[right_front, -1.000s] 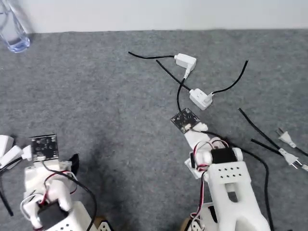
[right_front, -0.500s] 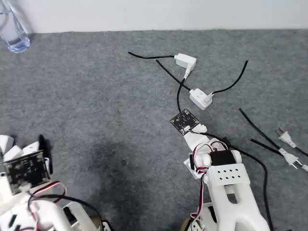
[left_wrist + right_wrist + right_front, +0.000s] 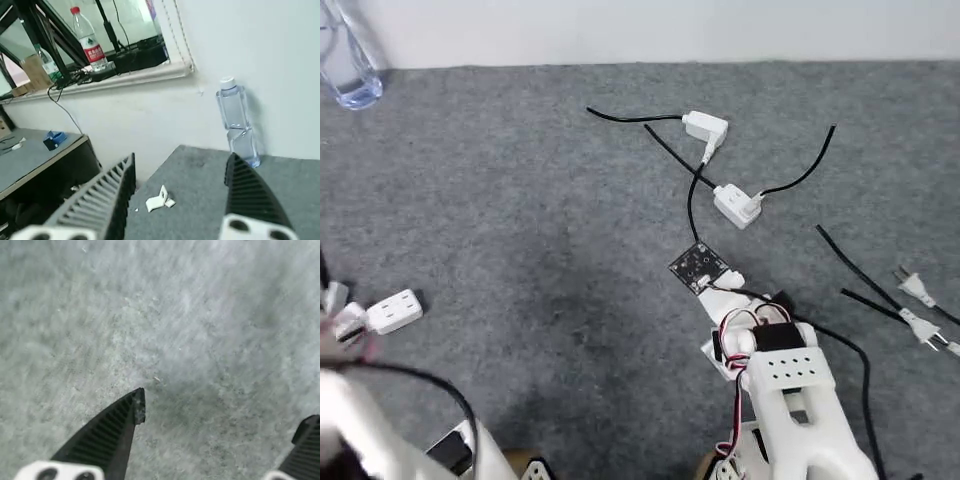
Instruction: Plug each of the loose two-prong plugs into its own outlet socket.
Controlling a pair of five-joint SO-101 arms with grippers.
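Two white outlet sockets (image 3: 705,127) (image 3: 737,205) lie at the back middle of the grey carpet, each with a black cord and a white plug at its side. A third white socket (image 3: 395,311) lies near the left edge. Two loose two-prong plugs (image 3: 917,289) (image 3: 926,330) on black cords rest at the far right. My right arm (image 3: 780,375) stands front centre; its gripper (image 3: 223,415) is open over bare carpet, holding nothing. My left arm (image 3: 350,400) is at the front left corner; its gripper (image 3: 182,167) is open, tilted up toward the wall, with nothing in it.
A clear water bottle (image 3: 345,60) (image 3: 237,120) stands at the back left corner against the white wall. A small white piece (image 3: 160,200) lies on the carpet. Loose black cords (image 3: 860,280) cross the carpet right of the right arm. A dark table (image 3: 35,160) stands beyond the carpet's edge.
My left arm swung out to the left and tipped upward, uncovering the white socket near the left edge. My right arm moved down a little.
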